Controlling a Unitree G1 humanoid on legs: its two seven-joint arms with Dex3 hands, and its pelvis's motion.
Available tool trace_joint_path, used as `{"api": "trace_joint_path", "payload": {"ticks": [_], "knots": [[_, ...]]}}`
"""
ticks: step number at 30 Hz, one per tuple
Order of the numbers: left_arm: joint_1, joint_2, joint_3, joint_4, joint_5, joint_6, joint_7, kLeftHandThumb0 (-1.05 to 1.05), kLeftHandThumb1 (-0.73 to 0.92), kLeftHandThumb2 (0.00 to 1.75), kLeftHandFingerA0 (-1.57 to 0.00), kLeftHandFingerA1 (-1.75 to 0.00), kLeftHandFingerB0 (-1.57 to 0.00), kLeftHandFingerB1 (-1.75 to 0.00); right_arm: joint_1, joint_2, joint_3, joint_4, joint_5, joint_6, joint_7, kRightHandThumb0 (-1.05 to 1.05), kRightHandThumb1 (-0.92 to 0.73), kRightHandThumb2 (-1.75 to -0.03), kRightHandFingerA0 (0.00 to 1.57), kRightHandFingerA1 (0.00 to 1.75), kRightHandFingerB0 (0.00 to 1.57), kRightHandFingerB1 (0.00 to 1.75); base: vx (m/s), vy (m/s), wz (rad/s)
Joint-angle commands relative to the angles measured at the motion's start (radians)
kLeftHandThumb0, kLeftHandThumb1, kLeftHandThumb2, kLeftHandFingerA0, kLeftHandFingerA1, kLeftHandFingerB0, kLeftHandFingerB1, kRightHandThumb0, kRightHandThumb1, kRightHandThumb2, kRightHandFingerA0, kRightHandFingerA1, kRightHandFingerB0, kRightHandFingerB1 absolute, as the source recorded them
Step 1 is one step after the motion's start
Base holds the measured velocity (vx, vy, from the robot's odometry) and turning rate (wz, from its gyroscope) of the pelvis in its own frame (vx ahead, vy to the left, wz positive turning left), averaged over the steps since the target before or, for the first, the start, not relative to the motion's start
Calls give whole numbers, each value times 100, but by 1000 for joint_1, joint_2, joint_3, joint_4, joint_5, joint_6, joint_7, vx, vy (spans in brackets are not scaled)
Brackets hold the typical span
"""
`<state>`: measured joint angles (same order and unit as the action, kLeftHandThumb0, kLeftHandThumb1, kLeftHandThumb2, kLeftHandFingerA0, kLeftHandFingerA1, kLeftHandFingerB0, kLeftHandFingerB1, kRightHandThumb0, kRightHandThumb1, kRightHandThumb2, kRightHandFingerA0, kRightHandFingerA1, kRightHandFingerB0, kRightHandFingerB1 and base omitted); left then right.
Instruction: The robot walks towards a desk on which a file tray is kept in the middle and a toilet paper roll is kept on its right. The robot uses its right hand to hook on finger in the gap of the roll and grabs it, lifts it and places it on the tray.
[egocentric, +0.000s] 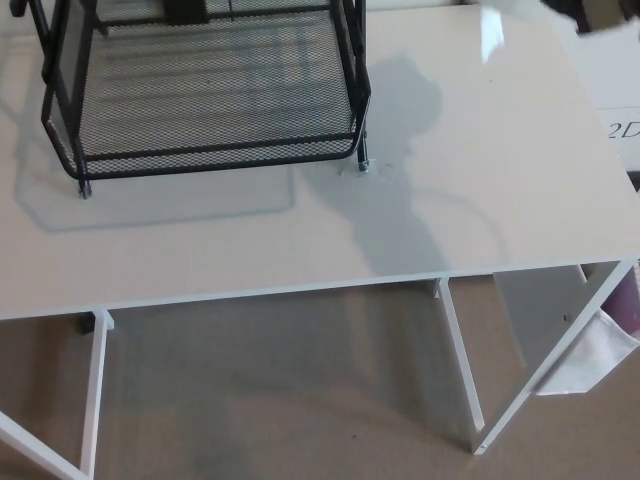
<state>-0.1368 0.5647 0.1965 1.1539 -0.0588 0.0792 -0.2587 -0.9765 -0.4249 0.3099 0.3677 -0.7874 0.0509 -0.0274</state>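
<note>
Beige carpet (280, 400) underfoot, seen from above through the frame of a white desk (300, 250) whose top fills most of the view. Black wire-mesh file tray (215, 158) stands on the desk's far left part, cut off by the upper edge; its lower shelf is a fine mesh with a raised rim, and dark uprights rise from the corners. Two small feet show at the tray's near corners, one at the left (85, 188) and one at the right (362, 165), both touching the desktop. A soft grey shadow (400, 200) lies on the desktop just beside the right foot and stretches toward the near edge; a fainter one sits under the tray. White desk legs (458, 360) drop to the carpet below the near edge. At the desk's right side a white pouch or sheet (590, 355) hangs by the frame, with something purple (628, 300) just behind it, too cropped to name. A white box (620, 110) with dark lettering sits beyond the desk's right edge. Blurred dark patch (600, 15) at the far right corner, cannot tell what it is. Neither the left hand nor the right hand is in view, so whether the fingers are spread or closed cannot be told. The toilet paper roll cannot be made out anywhere in this view.
</note>
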Motion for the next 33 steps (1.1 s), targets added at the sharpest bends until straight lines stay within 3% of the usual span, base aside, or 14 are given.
{"api": "trace_joint_path", "payload": {"ticks": [1,2,3,5,8,14,20,21,22,23,26,31,32,33], "knots": [[5,9,1,2,8,-35,2,-104,77,132,-34,-84,0,-65,-118,64,30,1,13,7,71,-38,-45,-92,118,133,81,88,0,0,0],[2,8,1,6,9,-31,6,-105,92,86,-18,-86,0,-75,-155,89,44,7,2,38,96,-37,-61,-60,89,173,85,96,0,0,0],[3,7,2,4,7,-31,5,-104,76,131,-35,-84,0,-65,-174,107,52,12,-3,51,101,-32,-59,-66,86,175,80,119,0,0,0],[0,5,8,4,3,-27,13,-104,76,131,-36,-85,0,-65,-200,129,62,22,1,48,102,-27,-56,-77,88,175,76,142,0,0,0],[-10,5,6,8,6,-27,12,-105,78,131,-30,-82,0,-65,-239,166,69,54,12,39,93,-27,-56,-86,88,175,83,113,0,0,0],[-23,0,-4,7,15,-17,13,-105,77,131,-39,-87,0,-65,-323,255,121,151,12,50,137,-23,-55,-95,85,175,69,166,0,0,0],[-24,-12,-3,9,13,-25,18,-105,77,132,-38,-87,0,-66,-330,324,188,238,-13,75,156,-27,-60,-75,84,175,68,153,0,0,0],[-28,-15,-11,11,21,-26,26,-105,92,88,-21,-88,0,-76,-337,333,202,262,-18,92,172,-30,-65,-70,83,175,67,151,0,0,0],[-27,-15,-12,9,21,-27,22,-105,92,86,-21,-89,0,-78,-343,350,213,292,-22,108,175,-40,-51,-94,113,133,77,106,0,0,0],[-26,-19,-12,5,19,-27,22,-105,76,132,-37,-87,0,-68,-355,363,226,338,-8,115,231,-36,-66,-58,79,175,73,85,0,0,0],[-32,-28,18,2,-23,7,-7,-105,71,116,-21,-81,-2,-72,-349,374,256,384,-22,115,212,-34,-62,-58,83,162,81,53,0,0,0],[-17,-30,-9,-52,4,7,-12,-105,76,117,-25,-80,-4,-71,-335,413,313,485,-35,119,199,-37,-50,-92,109,131,77,91,0,0,0],[-12,-29,-24,-58,21,-5,-6,-105,81,136,-40,-86,-2,-68,-326,425,328,506,-41,117,191,-32,-69,-62,80,168,72,121,0,0,0],[-6,-29,-36,-69,32,-14,2,-104,81,135,-39,-86,-3,-69,-304,436,342,521,-48,112,156,-38,-52,-95,110,131,80,108,0,0,0]]}}
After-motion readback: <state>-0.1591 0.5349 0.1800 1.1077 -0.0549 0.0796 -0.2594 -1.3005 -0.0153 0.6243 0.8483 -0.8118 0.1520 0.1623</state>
